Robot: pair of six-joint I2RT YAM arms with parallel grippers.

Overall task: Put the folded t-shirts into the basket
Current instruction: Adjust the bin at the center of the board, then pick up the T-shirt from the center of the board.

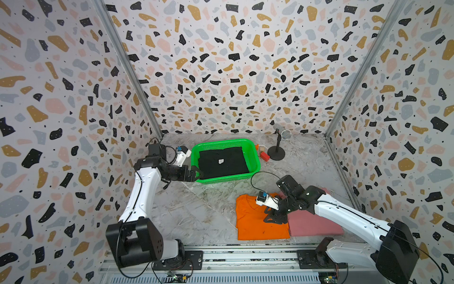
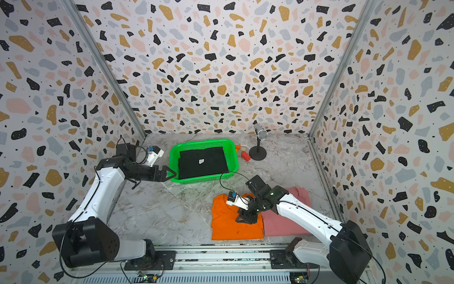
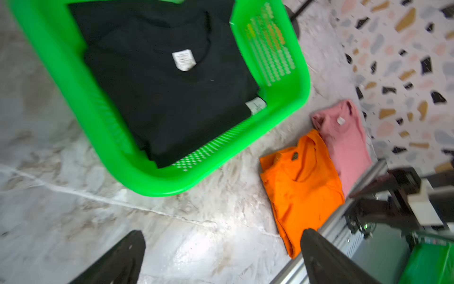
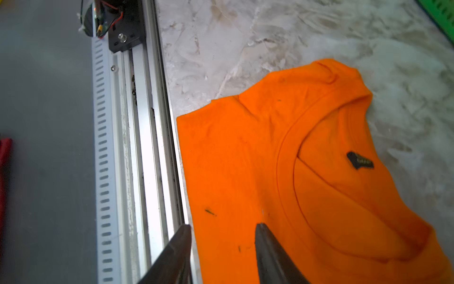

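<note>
right gripper [image 4: 222, 227], jaws apart over the near edge of the orange t-shirt [image 4: 270, 159] beside the pink t-shirt [image 1: 314, 223], could pinch one layer and unfold it toward the far basket [image 1: 256, 159] holding the black t-shirt [image 1: 228, 169], where the left gripper [image 3: 223, 232] gapes open.

Green basket [image 1: 226, 179], black shirt [image 1: 228, 167], orange shirt [image 1: 253, 221], pink shirt [image 1: 312, 226], grey marbled table [image 1: 196, 216], terrazzo walls [image 1: 221, 61]

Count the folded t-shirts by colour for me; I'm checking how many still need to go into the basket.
Black t-shirt: 1, lying in the green basket
Orange t-shirt: 1, on the table
Pink t-shirt: 1, on the table beside the orange one
Total: 3 t-shirts, 2 of them outside the basket
</note>
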